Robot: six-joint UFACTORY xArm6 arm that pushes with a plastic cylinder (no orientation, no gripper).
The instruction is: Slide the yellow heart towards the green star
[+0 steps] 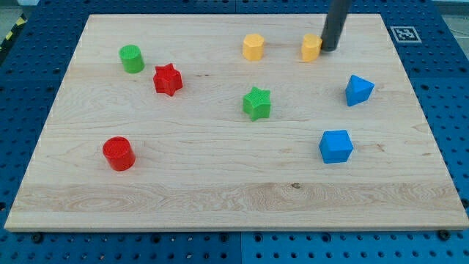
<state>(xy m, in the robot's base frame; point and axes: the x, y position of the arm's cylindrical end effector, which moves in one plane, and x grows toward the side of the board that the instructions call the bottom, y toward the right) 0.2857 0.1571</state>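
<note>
Two yellow blocks stand near the view's top. One yellow block [311,47] is partly hidden by my rod, so I cannot tell its shape. My tip [329,49] touches its right side. The other yellow block [253,47] looks like a hexagon and stands to its left. The green star [256,103] sits near the board's middle, below and left of my tip.
A green cylinder [132,59] and a red star [168,79] are at the upper left. A red cylinder [118,153] is at the lower left. Two blue blocks [358,89] [335,146] are at the right. The wooden board [234,205] lies on a blue perforated table.
</note>
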